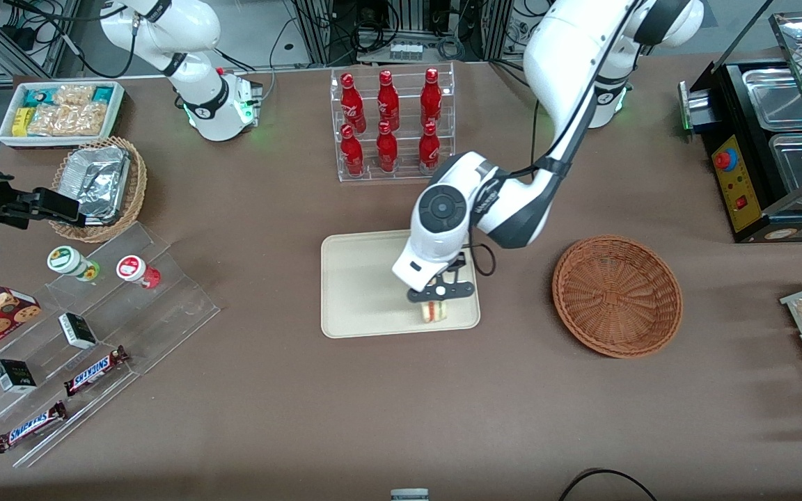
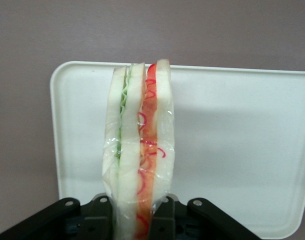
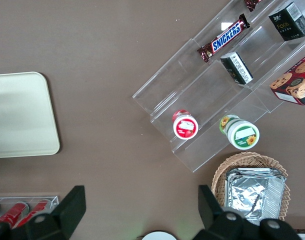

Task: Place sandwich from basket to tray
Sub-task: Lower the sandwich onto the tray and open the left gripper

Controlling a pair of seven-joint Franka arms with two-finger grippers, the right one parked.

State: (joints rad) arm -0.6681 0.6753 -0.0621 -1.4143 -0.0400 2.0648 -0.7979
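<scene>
Snickers bars (image 1: 30, 426); gripper (image 1: 437, 300) clamps sandwich (image 1: 433, 311) over tray (image 1: 363, 285).

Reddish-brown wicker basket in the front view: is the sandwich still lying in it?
No. The reddish-brown wicker basket holds nothing; the sandwich is gripped by the end effector over the cream tray.

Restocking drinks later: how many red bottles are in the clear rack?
6, in two rows of three in the clear rack, which is farther from the front camera than the tray, where the pincer holds the sandwich. None seem hidden.
</scene>
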